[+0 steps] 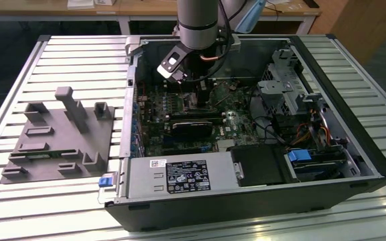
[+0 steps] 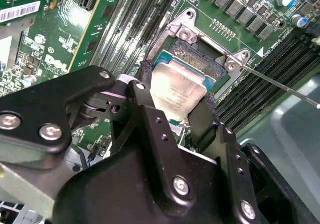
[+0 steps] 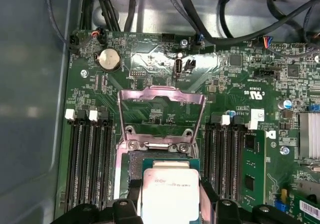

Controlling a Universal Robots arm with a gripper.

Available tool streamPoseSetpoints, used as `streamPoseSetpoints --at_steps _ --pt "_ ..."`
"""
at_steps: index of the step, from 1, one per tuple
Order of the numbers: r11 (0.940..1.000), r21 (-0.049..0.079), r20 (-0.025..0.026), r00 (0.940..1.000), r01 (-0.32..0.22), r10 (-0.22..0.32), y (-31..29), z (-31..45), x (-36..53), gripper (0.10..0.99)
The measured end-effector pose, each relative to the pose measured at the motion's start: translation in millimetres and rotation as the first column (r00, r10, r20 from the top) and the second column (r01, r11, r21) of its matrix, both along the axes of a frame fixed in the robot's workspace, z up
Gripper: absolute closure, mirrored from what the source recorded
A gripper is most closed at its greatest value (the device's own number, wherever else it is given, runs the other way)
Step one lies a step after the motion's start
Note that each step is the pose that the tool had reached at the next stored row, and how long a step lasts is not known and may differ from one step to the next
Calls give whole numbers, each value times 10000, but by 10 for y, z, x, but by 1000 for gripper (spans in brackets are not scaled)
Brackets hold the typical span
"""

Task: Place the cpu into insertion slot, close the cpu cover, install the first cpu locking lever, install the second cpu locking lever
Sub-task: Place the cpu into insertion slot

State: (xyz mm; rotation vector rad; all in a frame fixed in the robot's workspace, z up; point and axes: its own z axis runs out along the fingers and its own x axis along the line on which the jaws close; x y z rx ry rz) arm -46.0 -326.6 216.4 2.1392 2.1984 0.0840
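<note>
My gripper [image 2: 177, 91] is shut on the cpu [image 2: 175, 86], a flat silvery square chip clamped by its edges between the two black fingers [image 2: 144, 81]. The chip is held directly over the insertion slot [image 2: 196, 53], whose dark socket shows past the chip's far edge. I cannot tell whether chip and socket touch. In the first wrist view the cpu [image 3: 170, 191] sits between the fingers of the gripper [image 3: 170, 196], and the cpu cover [image 3: 161, 108], a thin metal frame, stands swung open beyond the slot [image 3: 134, 165]. A thin lever rod [image 2: 280, 86] sticks out beside the socket. In the exterior view the gripper [image 1: 196, 98] reaches down into the case.
Long black memory slots [image 3: 92, 159] flank the socket on both sides. The open computer case [image 1: 354, 150] holds a black block [image 1: 189, 128], a power supply [image 1: 179, 175], a drive cage [image 1: 290, 90] and loose cables [image 3: 200, 13]. A grey fixture plate [image 1: 59, 135] lies on the exterior view's left.
</note>
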Motion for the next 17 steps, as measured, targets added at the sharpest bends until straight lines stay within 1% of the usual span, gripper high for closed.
streamPoseSetpoints --at_steps 3,8,11,17 --pt "10000 1 1 10000 13 -13 10 -12 0 545" --pt "10000 2 2 10000 53 -53 45 -67 -7 545" --pt "9999 0 0 9999 109 -109 55 -99 -15 545" --pt "9999 -5 0 9999 116 -116 78 -138 -17 545"
